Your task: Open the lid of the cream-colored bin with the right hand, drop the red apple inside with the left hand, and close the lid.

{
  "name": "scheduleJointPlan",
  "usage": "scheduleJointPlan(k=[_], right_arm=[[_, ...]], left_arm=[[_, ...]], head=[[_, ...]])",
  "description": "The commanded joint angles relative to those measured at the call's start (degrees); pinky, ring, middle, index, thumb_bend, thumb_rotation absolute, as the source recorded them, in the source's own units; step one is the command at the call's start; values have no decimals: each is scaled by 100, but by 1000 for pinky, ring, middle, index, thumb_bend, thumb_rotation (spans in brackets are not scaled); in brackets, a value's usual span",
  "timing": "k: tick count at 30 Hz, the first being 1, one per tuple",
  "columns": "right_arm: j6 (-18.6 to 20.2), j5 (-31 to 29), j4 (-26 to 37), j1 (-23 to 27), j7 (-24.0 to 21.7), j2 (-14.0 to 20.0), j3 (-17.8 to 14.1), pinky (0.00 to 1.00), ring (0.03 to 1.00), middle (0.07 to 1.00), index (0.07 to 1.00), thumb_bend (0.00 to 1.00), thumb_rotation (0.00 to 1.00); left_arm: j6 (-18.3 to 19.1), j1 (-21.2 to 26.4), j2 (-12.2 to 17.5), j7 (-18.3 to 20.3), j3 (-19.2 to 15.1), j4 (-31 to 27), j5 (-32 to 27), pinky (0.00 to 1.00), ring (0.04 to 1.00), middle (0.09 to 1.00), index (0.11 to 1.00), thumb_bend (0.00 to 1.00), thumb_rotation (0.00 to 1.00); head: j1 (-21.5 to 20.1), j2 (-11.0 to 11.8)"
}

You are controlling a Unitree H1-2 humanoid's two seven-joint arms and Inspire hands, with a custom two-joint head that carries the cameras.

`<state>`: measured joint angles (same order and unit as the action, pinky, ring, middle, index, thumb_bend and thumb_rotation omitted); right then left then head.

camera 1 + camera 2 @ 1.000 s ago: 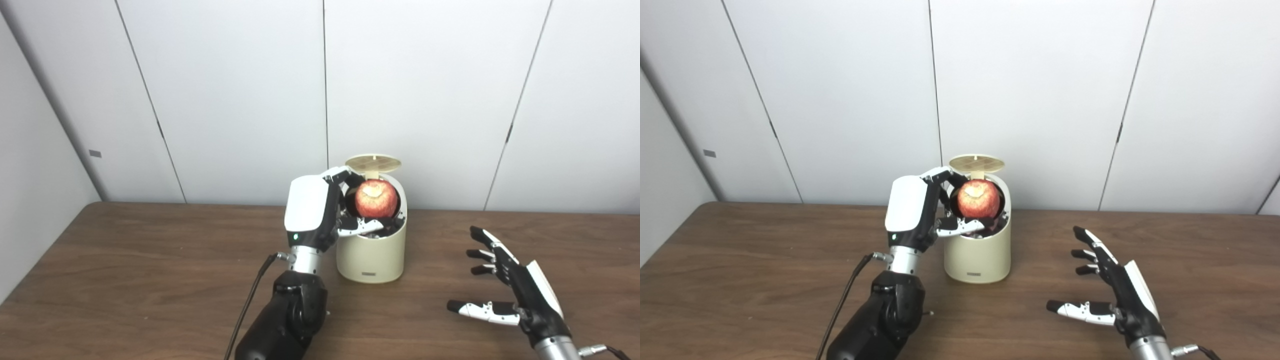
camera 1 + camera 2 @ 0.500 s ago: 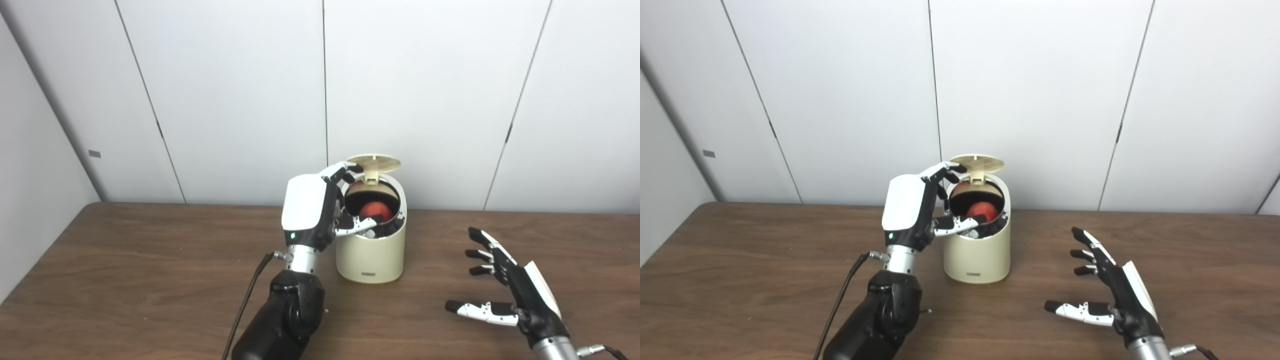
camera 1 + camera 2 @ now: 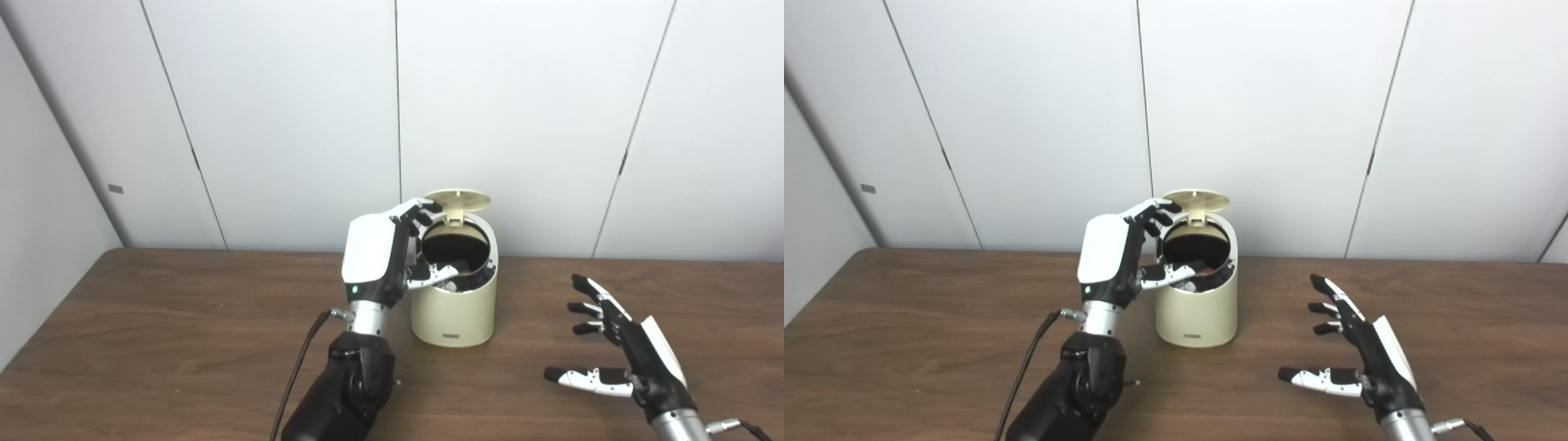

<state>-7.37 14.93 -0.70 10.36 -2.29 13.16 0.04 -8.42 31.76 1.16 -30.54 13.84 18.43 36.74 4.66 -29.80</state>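
the cream bin [image 3: 453,306] stands on the brown table [image 3: 153,343], near the back wall. its lid [image 3: 458,198] is tipped up at the back, so the round mouth is wide open. the red apple does not show in either view. the inside looks dark, so the apple is most likely down at the bottom, but that cannot be seen for sure.

the left hand [image 3: 383,257] is just beside the bin's left side, up by the rim. its fingers are apart and it holds nothing. the thumb [image 3: 436,279] reaches over the front edge of the mouth, and the top fingertips [image 3: 422,211] are very near the lid's left edge. that looks like the spot for letting the apple fall in.

the right hand [image 3: 625,349] is low over the table, well apart from the bin on the right. it is spread wide and empty, as if it waits.

there is bare table all around the bin. the left hand should likely pull away first, so the lid can come down without pinching it.
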Motion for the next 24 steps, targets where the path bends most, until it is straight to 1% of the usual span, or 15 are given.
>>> scheduleJointPlan(k=[1,2,3,4,6,7,9,11,13,16,18,20,22,23,24], right_arm=[[-186,-47,66,175,60,78,-33,657,807,910,902,730,97],[-187,-49,63,178,58,79,-33,656,806,909,901,728,100],[-195,-48,53,183,59,79,-32,658,806,909,902,724,99],[-204,-51,37,190,60,81,-33,660,806,910,902,721,96],[-224,-54,14,201,67,81,-37,663,805,910,902,718,91],[-244,-60,-1,206,76,77,-42,664,800,909,902,718,82],[-283,-68,-24,216,87,77,-48,661,794,905,898,721,72],[-318,-85,-47,228,85,87,-53,657,793,903,895,727,96],[-370,-96,-95,254,82,113,-60,662,794,904,897,728,98],[-406,-11,-130,312,120,143,-66,644,797,883,891,670,126],[-388,18,-113,373,140,144,-75,640,798,860,882,636,159],[-356,21,-86,456,128,154,-75,664,797,852,880,624,215],[-173,30,14,605,60,171,-58,684,797,852,882,631,259],[-107,40,51,656,36,179,-48,695,797,852,881,639,298],[-55,58,81,765,-3,196,-21,699,798,852,881,642,312]], left_arm=[[-517,93,-57,268,-228,-359,-819,364,500,580,598,682,145],[-627,18,-76,514,-348,-516,-1294,326,487,578,536,579,99],[-672,-50,-97,729,-457,-663,-1694,318,482,576,515,543,83],[-709,-108,-96,906,-547,-785,-2000,319,482,574,504,525,74],[-725,-198,-65,1168,-711,-985,-2383,337,492,574,496,508,67],[-727,-246,-26,1275,-810,-1091,-2549,379,519,575,495,506,68],[-758,-307,46,1427,-998,-1205,-2764,413,533,575,495,503,69],[-817,-331,100,1536,-1151,-1228,-2902,412,527,583,495,502,71],[-824,-348,138,1681,-1296,-1240,-3121,410,532,592,496,502,72],[-881,-384,272,1886,-1460,-1157,-3340,444,569,621,497,505,78],[-996,-438,389,2040,-1520,-1040,-3426,456,575,631,498,506,81],[-1061,-520,463,2183,-1560,-957,-3520,460,575,641,499,507,81],[-986,-659,527,2318,-1583,-934,-3575,466,583,652,499,507,82],[-943,-704,540,2359,-1594,-938,-3572,474,592,661,499,507,85],[-903,-774,583,2382,-1590,-921,-3494,477,594,664,499,507,86]], head=[[5,-1],[11,2],[14,4],[18,7],[33,15],[41,17],[47,28],[53,31],[71,32],[86,33],[75,40],[72,48],[71,58],[71,58],[66,66]])
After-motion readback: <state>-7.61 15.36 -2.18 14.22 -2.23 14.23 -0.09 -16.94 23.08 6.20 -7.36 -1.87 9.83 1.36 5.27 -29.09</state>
